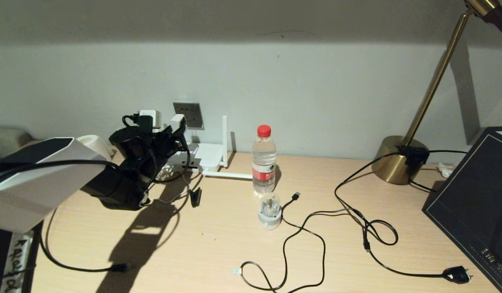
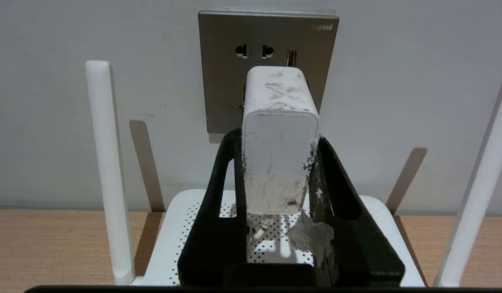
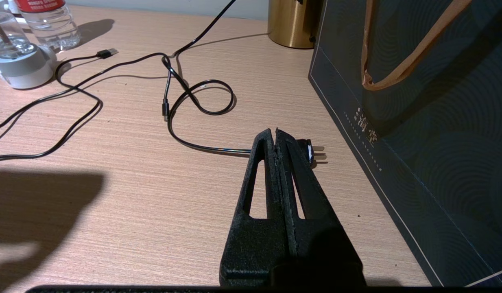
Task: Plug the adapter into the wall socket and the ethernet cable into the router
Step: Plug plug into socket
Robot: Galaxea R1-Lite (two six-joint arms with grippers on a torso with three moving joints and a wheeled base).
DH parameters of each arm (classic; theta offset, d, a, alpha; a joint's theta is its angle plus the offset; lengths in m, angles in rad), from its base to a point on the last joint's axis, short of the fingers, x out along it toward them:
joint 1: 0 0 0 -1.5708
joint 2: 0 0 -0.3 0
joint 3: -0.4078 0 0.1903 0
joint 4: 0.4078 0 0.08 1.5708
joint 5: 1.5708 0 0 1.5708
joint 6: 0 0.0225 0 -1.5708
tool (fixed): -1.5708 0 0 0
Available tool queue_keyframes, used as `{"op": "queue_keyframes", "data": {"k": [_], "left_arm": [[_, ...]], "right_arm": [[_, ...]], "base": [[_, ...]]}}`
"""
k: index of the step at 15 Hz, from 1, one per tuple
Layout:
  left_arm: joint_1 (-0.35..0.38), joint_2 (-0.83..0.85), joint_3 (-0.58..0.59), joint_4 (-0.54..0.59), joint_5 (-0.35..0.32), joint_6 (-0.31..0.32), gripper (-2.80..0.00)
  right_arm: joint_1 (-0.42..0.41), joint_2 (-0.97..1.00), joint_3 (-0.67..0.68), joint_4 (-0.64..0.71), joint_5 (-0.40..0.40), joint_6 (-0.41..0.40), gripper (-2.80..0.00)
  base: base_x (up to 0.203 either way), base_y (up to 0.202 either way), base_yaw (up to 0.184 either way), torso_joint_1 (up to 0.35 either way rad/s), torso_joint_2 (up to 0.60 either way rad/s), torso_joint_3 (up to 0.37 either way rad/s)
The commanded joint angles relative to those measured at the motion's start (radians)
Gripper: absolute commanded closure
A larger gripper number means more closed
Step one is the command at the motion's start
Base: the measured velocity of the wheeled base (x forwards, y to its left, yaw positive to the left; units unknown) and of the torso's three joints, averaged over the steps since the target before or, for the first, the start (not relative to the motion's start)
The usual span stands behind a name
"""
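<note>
My left gripper [image 2: 277, 175] is clamped on the adapter [image 2: 280, 134], held at the socket [image 2: 226, 73] above the router [image 2: 173, 228]. I can't see the pins; if misaligned, pushing may twist the adapter in the grip. The right gripper [image 3: 277, 136] is pressed together, idle.

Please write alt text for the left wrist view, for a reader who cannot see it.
The left gripper holds the white adapter up against the grey wall socket. Below it lies the white router, its antennas rising at both sides.
</note>
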Motion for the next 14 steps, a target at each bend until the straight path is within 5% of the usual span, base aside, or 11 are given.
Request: {"op": "queue_keyframes", "data": {"k": [1,14], "left_arm": [[0.0,0.008,-0.01,-0.005,0.0,-0.001,0.0],[0.0,0.033,-0.074,0.025,-0.003,-0.017,0.0]], "right_arm": [[0.0,0.001,0.0,0.0,0.001,0.0,0.0],[0.0,0.001,0.0,0.0,0.001,0.001,0.0]], "base": [[0.0,0.0,0.0,0.0,0.0,0.0],[0.0,0.0,0.0,0.0,0.0,0.0]]}}
